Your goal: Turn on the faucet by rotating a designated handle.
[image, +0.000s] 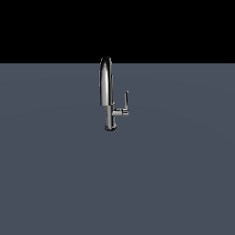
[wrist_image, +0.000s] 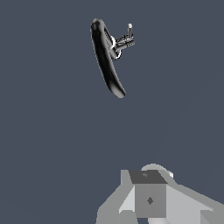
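Faucet (image: 106,92) stands upright on grey desk (image: 55,174) in exterior view, about frame centre. Handle (image: 125,102) sits at 3 o'clock off its body, lever pointing up. No arm visible here.

Wrist view: faucet (wrist_image: 106,59) seen from above, far from pincer (wrist_image: 150,197), roughly at its 11 o'clock. Handle (wrist_image: 127,38) juts sideways from faucet body. Can't make out fingertips; can't tell pincer state.

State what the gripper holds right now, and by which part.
Nothing. The gripper is far from the faucet and its handle, with bare floor between. Its fingers can't be made out, so open or shut cannot be told.
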### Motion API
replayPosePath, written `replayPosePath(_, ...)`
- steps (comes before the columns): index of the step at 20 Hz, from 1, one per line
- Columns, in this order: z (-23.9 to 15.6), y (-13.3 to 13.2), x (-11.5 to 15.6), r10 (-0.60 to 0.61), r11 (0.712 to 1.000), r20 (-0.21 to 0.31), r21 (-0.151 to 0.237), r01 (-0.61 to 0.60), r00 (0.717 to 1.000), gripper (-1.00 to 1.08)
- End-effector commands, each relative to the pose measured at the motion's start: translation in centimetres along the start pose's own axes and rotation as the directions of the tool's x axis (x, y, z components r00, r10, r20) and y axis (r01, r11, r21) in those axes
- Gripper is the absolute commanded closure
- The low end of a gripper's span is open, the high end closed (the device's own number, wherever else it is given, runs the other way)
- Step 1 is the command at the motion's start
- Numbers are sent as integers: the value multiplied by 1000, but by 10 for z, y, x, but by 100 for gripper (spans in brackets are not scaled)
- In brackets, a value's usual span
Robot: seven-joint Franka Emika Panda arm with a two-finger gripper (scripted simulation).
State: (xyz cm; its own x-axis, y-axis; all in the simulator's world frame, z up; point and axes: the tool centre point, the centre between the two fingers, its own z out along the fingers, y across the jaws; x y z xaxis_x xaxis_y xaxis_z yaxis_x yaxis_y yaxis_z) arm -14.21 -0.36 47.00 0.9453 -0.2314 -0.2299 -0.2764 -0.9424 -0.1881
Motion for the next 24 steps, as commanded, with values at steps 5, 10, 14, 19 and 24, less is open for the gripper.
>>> replayPosePath(5,7,-5,40,87,992,99,85,-95,991,108)
replayPosePath(10,15,-7,71,147,974,180,144,-174,973,108)
replayPosePath(14,23,-7,95,190,953,249,187,-240,950,108)
replayPosePath(19,36,-6,126,237,916,338,235,-326,911,108)
replayPosePath(24,51,-3,157,275,868,430,274,-415,860,108)
